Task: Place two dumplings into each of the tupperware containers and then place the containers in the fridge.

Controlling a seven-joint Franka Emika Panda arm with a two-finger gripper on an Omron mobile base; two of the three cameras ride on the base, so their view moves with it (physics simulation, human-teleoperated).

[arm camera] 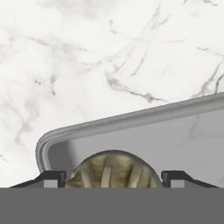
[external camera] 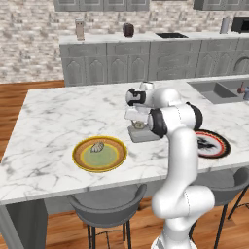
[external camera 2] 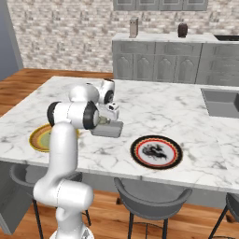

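claw (arm camera: 113, 179) is closed, a dumpling (arm camera: 113, 170) held between its tips over the tupperware container (arm camera: 144, 131) | second dumpling (external camera: 97, 147) on yellow plate (external camera: 82, 160) is shown from left base

Kitchen: marble island (external camera: 53, 112), sink (external camera: 214, 90), grey cupboards (external camera: 116, 63).

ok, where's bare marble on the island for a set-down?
Free: the wide stretch behind the round yellow-orange plate, and between the grey translucent tray and the black-and-red rimmed plate. Crowded at the tray, under the closed gripper.
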